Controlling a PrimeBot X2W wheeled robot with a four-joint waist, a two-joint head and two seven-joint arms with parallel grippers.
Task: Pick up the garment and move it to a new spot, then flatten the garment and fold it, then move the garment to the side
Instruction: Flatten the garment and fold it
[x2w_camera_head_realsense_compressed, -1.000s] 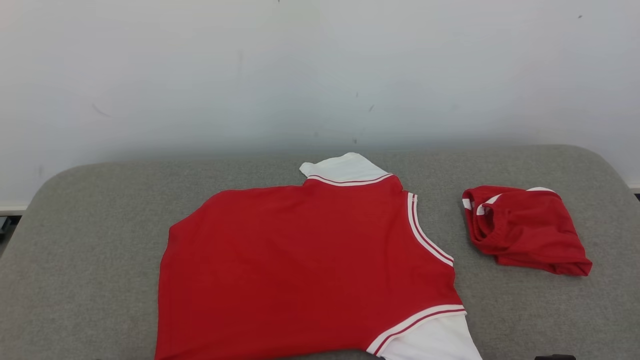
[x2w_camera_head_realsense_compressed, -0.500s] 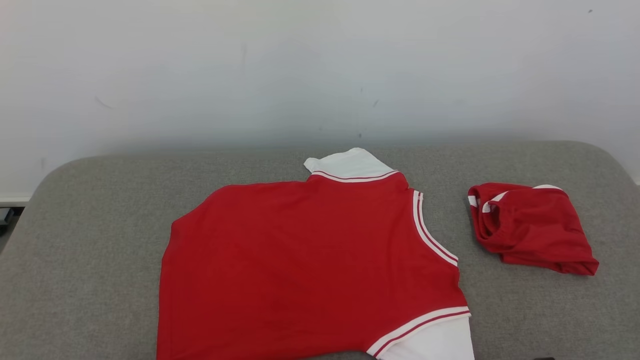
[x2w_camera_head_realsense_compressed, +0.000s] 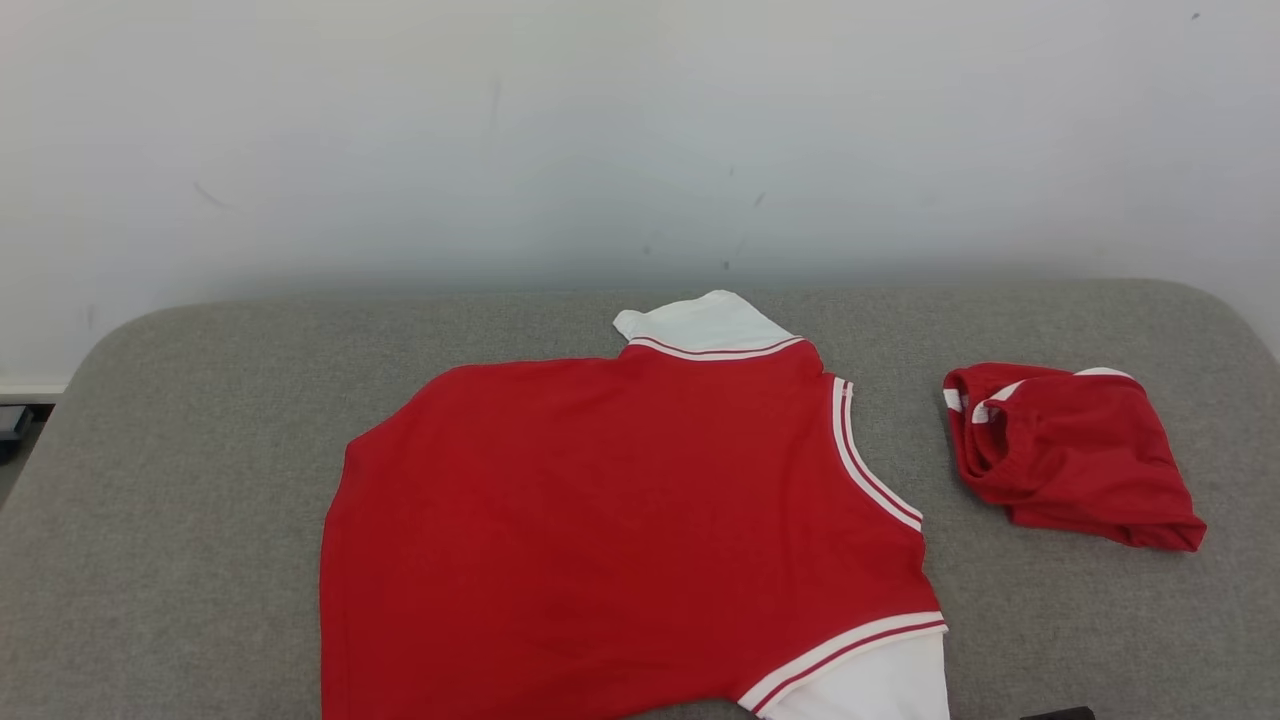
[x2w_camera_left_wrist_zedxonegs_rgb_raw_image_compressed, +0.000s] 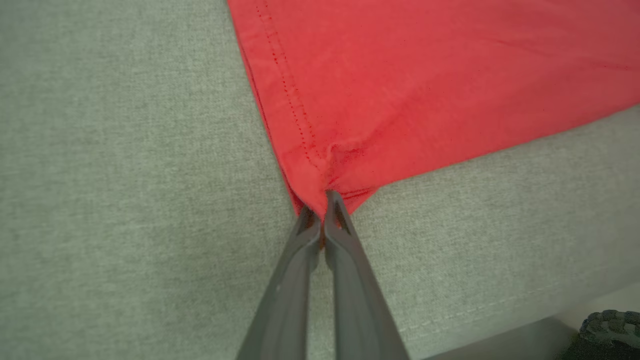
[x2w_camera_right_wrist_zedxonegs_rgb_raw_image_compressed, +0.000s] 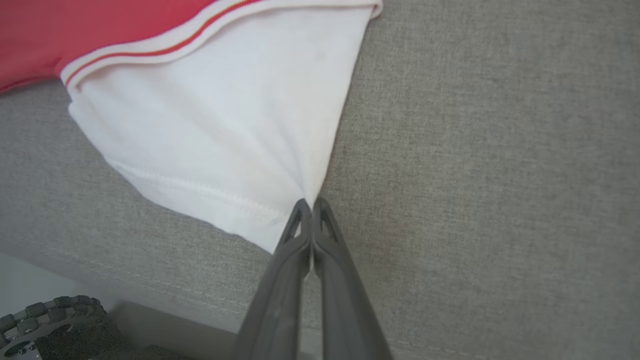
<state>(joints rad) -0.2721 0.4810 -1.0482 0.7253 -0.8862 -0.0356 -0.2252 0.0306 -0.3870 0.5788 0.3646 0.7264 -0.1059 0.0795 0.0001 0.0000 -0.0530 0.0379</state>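
The garment (x2w_camera_head_realsense_compressed: 620, 530) lies spread flat at the near middle of the padded surface (x2w_camera_head_realsense_compressed: 200, 450). It is a red shirt turned sideways, its plain hem to the left and its white sleeves to the right, one at the far edge (x2w_camera_head_realsense_compressed: 705, 322) and one at the near edge (x2w_camera_head_realsense_compressed: 870, 685), each joined by white bands with a thin red stripe. The left gripper (x2w_camera_left_wrist_zedxonegs_rgb_raw_image_compressed: 324, 200) is pinched closed on the near red hem corner, which puckers at the fingertips. The right gripper (x2w_camera_right_wrist_zedxonegs_rgb_raw_image_compressed: 311, 205) is clamped on the corner of the near white sleeve, drawing it to a point. To the right, well apart, sits a second red garment (x2w_camera_head_realsense_compressed: 1075, 455), bunched into a small heap. The surface is grey, coarse-woven cloth with rounded corners and a stitched near edge. Behind it stands a pale wall (x2w_camera_head_realsense_compressed: 600, 130) with faint scuffs.
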